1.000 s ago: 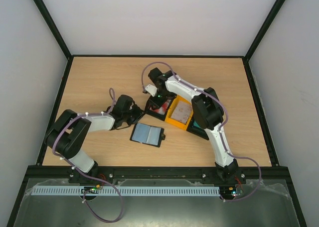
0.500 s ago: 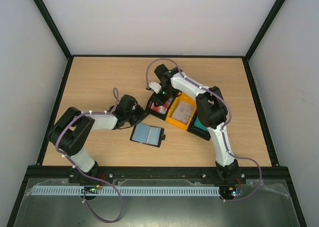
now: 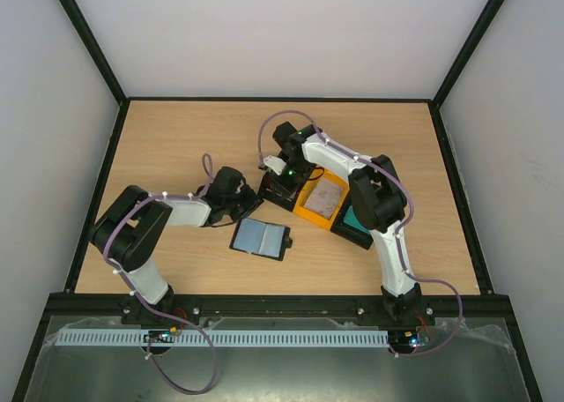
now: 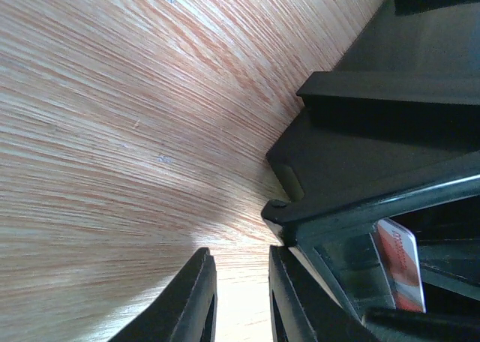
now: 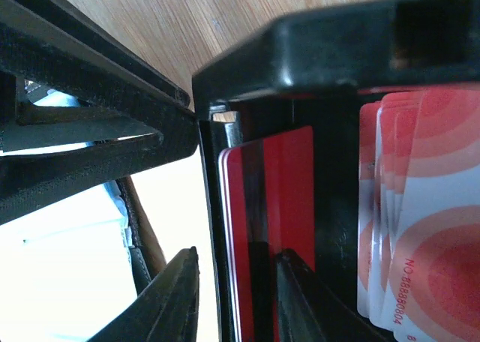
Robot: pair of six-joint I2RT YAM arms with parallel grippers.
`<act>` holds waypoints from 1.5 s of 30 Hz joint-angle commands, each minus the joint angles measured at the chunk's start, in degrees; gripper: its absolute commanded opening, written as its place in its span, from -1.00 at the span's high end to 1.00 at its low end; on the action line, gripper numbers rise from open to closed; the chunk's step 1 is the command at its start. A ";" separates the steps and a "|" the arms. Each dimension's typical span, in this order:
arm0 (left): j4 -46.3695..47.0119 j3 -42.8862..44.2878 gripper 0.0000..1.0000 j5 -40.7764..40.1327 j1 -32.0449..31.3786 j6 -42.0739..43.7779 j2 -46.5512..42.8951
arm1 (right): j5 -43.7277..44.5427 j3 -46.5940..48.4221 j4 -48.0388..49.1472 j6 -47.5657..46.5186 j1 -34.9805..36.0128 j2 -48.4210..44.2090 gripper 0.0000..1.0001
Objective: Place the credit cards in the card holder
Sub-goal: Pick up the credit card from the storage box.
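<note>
Shifting sideways since a second ago at the black bin (image 3: 278,197), my right tool (image 5: 238,259) straddles a red credit card (image 5: 281,207), grip unclear, while my slightly parted, empty left tool (image 4: 240,256) likely steadies the bin near the open card holder (image 3: 260,237).

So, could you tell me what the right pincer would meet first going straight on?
Probably the red plastic card standing in the black rectangular bin; depth is unclear, perhaps the bin's wall.
</note>
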 commanded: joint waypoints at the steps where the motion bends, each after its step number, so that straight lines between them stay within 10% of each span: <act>1: 0.97 1.52 0.56 -1.20 0.05 0.90 0.33 | 1.44 -0.86 -1.64 1.80 0.44 -0.87 0.41; 18: -0.08 1.20 0.56 -2.21 0.03 2.19 -1.91 | 3.21 0.25 0.74 6.17 0.56 -7.02 0.95; 29: -0.55 -1.74 0.49 -6.02 -0.07 2.83 -10.49 | 13.37 0.58 8.33 23.10 0.56 -12.28 0.96; 45: 3.46 -1.70 -0.41 5.27 2.13 4.66 -22.56 | 11.75 -14.08 26.11 55.21 -4.28 -24.02 0.96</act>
